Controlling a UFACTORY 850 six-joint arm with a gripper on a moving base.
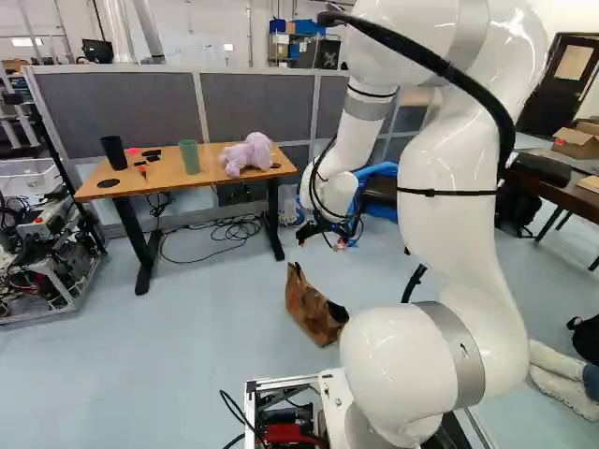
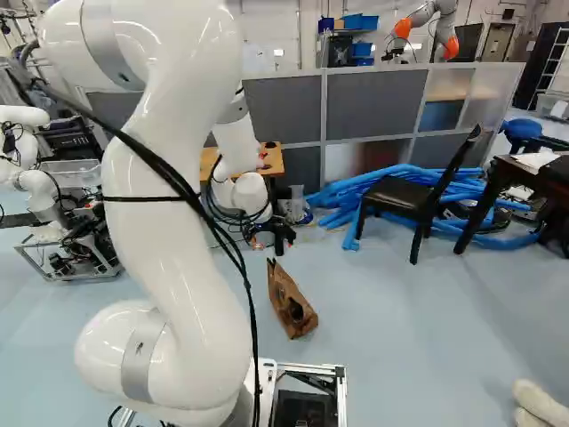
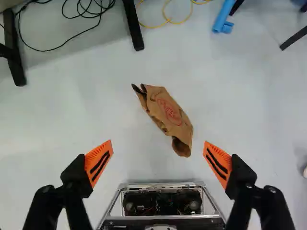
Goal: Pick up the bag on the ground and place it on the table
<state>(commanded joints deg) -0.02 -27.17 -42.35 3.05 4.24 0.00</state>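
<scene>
- On the floor ahead of the base, near the table [image 1: 168, 173], lies the brown paper bag [image 3: 168, 112]; it is crumpled, with its long side slanting across the gripper's line of closing.
- Gripper [image 3: 158, 142] state: fingers spread wide, nothing between the pads; the bag is ahead of it, apart from both fingers.
- Step in hand, as judged: approach to the bag, before the grasp; lift and placement remain to be done.
- Next move: lower the gripper toward the floor while centring it over the bag; turn the wrist slightly so that the fingers straddle the narrow width; close only when both sides are flanked.
- Caution: thin paper may fold or slip; a shallow grip may catch only a loose edge.
- Placement, after the lift: raise the bag above the table's edge; set it down apart from the green cup [image 1: 189, 157], the dark cup [image 1: 113, 152] and the purple soft toy [image 1: 248, 154].
</scene>
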